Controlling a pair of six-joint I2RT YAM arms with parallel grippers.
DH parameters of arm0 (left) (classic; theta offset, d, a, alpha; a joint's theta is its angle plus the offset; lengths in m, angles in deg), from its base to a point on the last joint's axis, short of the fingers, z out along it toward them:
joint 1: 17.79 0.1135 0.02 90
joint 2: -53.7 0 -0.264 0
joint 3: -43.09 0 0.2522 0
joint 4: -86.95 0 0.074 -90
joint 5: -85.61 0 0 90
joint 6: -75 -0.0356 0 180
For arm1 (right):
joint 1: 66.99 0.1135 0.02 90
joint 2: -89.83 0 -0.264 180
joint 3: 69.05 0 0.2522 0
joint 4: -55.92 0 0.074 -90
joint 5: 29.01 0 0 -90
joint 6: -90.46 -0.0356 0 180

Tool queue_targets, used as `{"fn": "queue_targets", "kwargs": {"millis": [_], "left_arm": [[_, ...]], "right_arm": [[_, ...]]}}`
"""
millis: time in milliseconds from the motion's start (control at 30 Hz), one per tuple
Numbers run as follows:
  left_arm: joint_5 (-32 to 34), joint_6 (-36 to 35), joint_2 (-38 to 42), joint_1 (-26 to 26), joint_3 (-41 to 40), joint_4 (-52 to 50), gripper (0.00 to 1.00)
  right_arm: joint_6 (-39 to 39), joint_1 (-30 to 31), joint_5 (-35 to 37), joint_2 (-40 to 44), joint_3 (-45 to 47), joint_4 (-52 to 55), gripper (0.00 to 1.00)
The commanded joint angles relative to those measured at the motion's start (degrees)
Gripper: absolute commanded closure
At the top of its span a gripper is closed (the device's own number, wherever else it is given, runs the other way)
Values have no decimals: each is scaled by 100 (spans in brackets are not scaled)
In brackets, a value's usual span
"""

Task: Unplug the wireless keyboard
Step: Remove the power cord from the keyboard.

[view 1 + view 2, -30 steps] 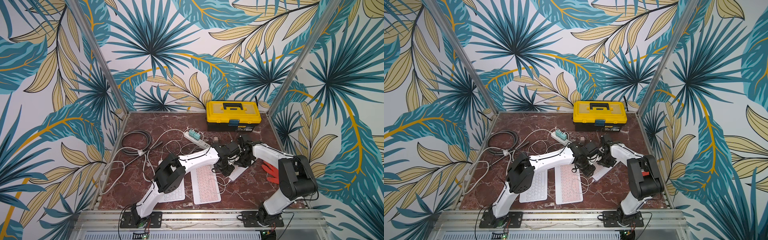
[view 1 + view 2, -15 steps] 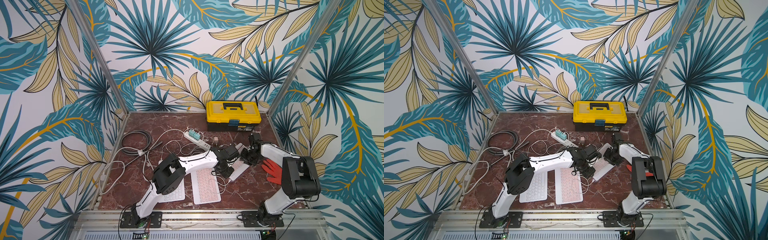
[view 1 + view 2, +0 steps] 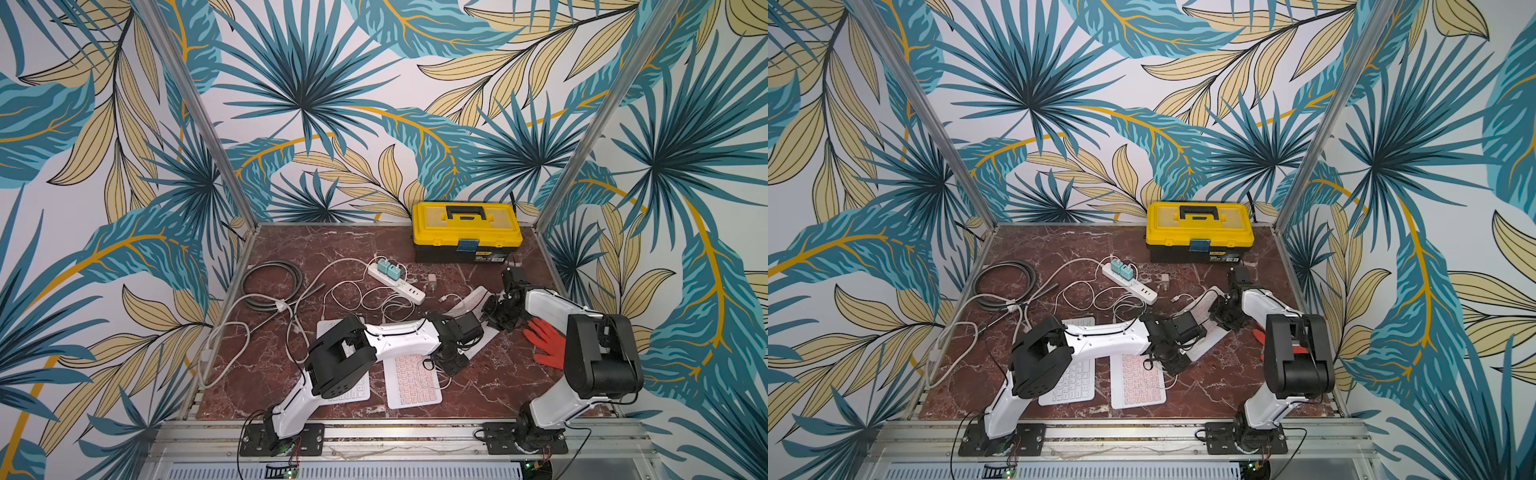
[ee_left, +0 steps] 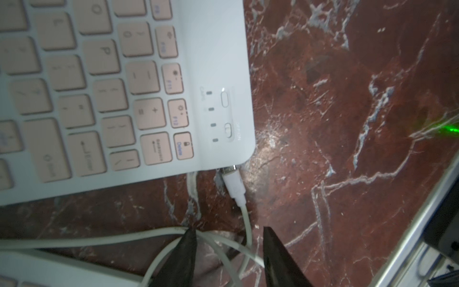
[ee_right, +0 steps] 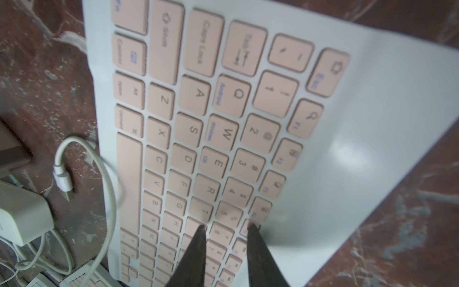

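A wireless keyboard (image 3: pixel 412 376) with pink keys lies right of the middle in both top views (image 3: pixel 1137 384). A white cable's plug (image 4: pixel 233 180) sits in the port at the keyboard's corner (image 4: pixel 223 124). My left gripper (image 4: pixel 228 231) hovers open just behind that plug, and loops of white cable (image 4: pixel 99 239) run between its fingers. In a top view it (image 3: pixel 451 361) is at the keyboard's near left corner. My right gripper (image 5: pixel 228 226) is open, its tips resting on the keys of the same keyboard (image 5: pixel 223 111), which lies slanted (image 3: pixel 469 300) to the right.
A yellow toolbox (image 3: pixel 467 230) stands at the back. A power strip (image 3: pixel 397 282) with teal chargers, tangled white cables and a grey coil (image 3: pixel 272 284) fill the left and middle. A white keyboard (image 3: pixel 349 392) lies under the left arm, a red glove (image 3: pixel 546 343) by the right. A loose USB plug (image 5: pixel 63 182) lies beside the slanted keyboard.
My right gripper has drawn back to the right, away from the left gripper, along the slanted keyboard. The left gripper has moved down and a little toward the front.
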Motion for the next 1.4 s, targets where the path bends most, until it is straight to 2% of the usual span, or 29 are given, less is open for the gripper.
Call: {"fn": "queue_targets", "kwargs": {"millis": [0,267,533,800,1367], "left_arm": [[312,446,197,-60,25,206,54],[801,743,-7,-145,151,195,55],[654,784,-219,-198,339,196,54],[630,779,-166,-129,166,204,55],[805,808,-450,-171,314,173,59]], "right_arm": [[-62,-26,5,-143,331,-5,70],[-48,-37,-71,-91,452,-94,70],[-89,-54,-31,23,542,-146,71],[157,-252,-62,186,420,71,71],[177,-371,-192,205,487,43,71]]}}
